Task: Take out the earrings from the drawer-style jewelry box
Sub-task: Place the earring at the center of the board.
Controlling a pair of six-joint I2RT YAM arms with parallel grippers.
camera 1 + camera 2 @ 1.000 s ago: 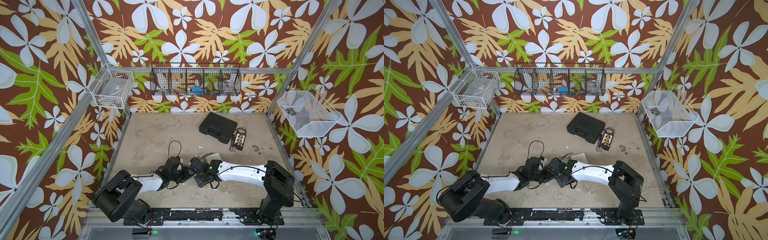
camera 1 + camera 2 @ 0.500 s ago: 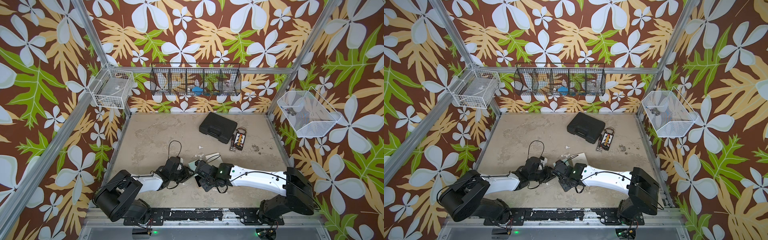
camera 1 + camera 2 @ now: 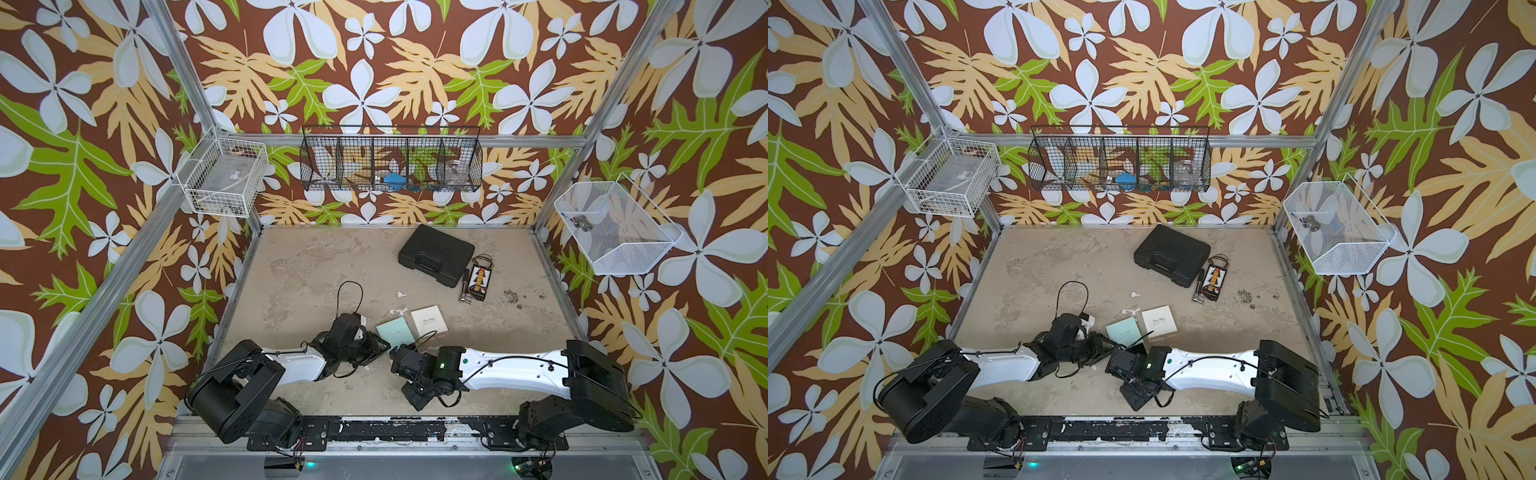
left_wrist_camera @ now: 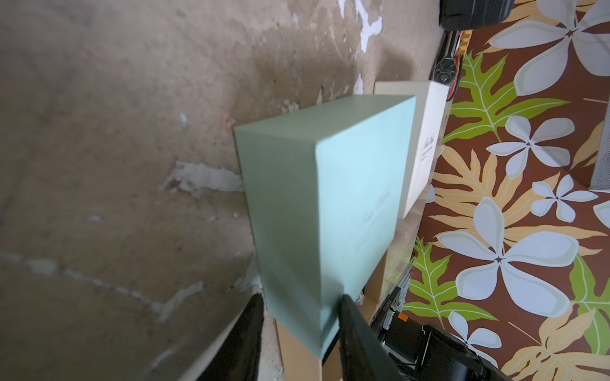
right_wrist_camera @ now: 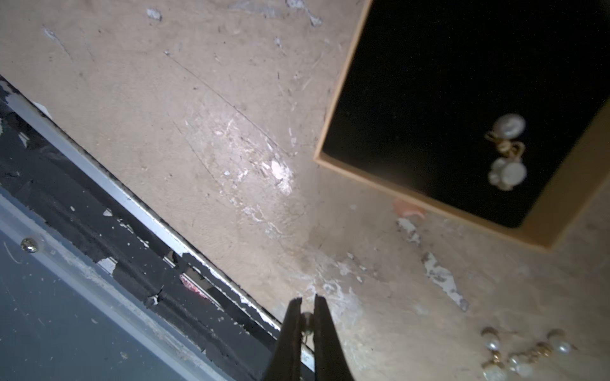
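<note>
Scuffed, paint-chipped beige tabletop [image 5: 198, 99] sat inside floral-papered walls [image 3: 374, 83]; left gripper [image 4: 300, 303] clamped the mint box [image 4: 330, 198], right gripper [image 5: 307, 306] pinched one pearl earring [image 5: 307, 321], more earrings [image 5: 506, 151] lay in the black-lined drawer [image 5: 538, 236] and loose on the tabletop nearby.

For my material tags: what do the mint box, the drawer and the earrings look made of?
The mint box: matte paperboard, seemingly; crisp edges, no gloss. The drawer: tan card walls; black lining that swallows light, perhaps velvet or foam. The earrings: glossy pearl-like beads on gold-toned metal fittings; real or imitation, cannot tell.
</note>
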